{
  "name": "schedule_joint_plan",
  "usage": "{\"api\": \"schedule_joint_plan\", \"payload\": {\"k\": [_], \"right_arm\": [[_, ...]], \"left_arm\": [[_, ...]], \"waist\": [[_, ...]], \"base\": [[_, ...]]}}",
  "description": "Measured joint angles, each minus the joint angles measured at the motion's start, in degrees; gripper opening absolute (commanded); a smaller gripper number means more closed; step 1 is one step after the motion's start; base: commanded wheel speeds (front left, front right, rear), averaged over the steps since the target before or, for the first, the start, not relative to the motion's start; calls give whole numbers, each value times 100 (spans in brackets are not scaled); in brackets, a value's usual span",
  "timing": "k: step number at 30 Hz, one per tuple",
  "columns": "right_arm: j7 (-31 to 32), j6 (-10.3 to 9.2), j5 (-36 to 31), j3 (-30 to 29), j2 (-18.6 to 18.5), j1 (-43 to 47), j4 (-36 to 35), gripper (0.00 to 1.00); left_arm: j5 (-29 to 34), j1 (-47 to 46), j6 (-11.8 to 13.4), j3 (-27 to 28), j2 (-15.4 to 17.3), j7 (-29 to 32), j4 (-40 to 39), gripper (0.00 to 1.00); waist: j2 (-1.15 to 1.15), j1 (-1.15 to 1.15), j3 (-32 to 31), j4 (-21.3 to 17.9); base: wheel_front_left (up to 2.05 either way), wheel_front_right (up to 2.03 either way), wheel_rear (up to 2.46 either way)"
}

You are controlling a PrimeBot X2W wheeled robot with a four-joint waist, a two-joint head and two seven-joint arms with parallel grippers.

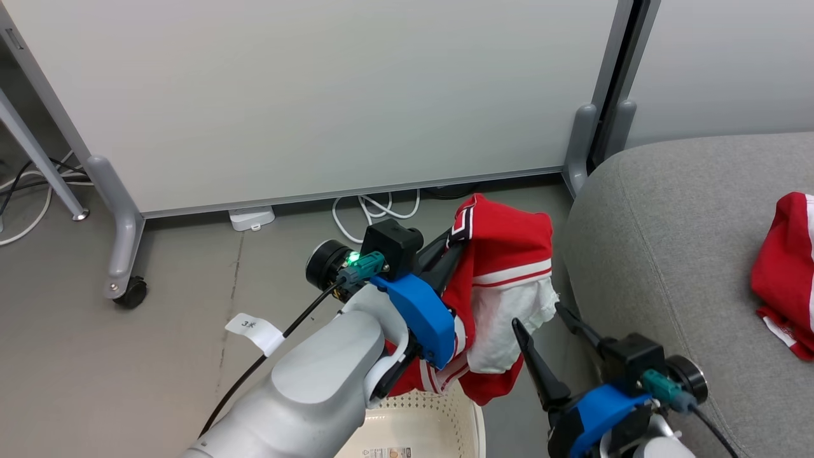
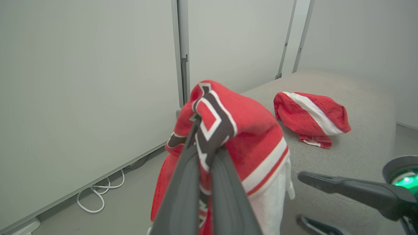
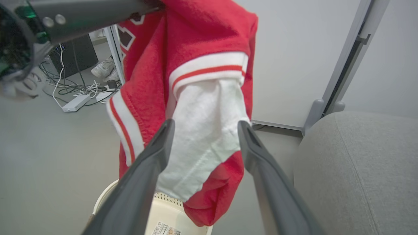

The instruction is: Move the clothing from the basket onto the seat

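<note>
Nearest, my left gripper (image 2: pixel 205 142) pinches the lettered garment (image 1: pixel 502 254) tight, dangling it above the basket (image 1: pixel 439 413). My right gripper (image 1: pixel 537 317), just right of it, is spread wide and holds nothing. The other garment (image 1: pixel 785 273) lies on the seat (image 1: pixel 668 242), far right. Handover step: next my right gripper should close on the lettered garment, then the left release.

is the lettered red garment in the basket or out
Out: the lettered garment hangs from the shut left gripper, above the basket.

A pale partition panel (image 1: pixel 305 95) stands at the far side on grey legs, with a black caster (image 1: pixel 130 294) under the left one. Below its edge, on the grey floor (image 1: pixel 127 369), lie looped white cables (image 1: pixel 375 213) and, just left of them, a small white box (image 1: pixel 252 218).
</note>
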Motion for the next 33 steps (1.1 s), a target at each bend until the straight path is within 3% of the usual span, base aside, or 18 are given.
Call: {"api": "schedule_joint_plan", "payload": {"k": [19, 33], "right_arm": [[500, 0, 501, 279, 0, -1256, 1457, 100], [186, 0, 1045, 881, 0, -2198, 2816, 100]], "left_arm": [[-339, -187, 53, -411, 0, -9, -74, 0], [-557, -239, 52, -647, 1, -10, -129, 0]], "waist": [[0, 0, 109, 108], [0, 0, 83, 155]], "base": [[0, 0, 0], [0, 0, 0]]}}
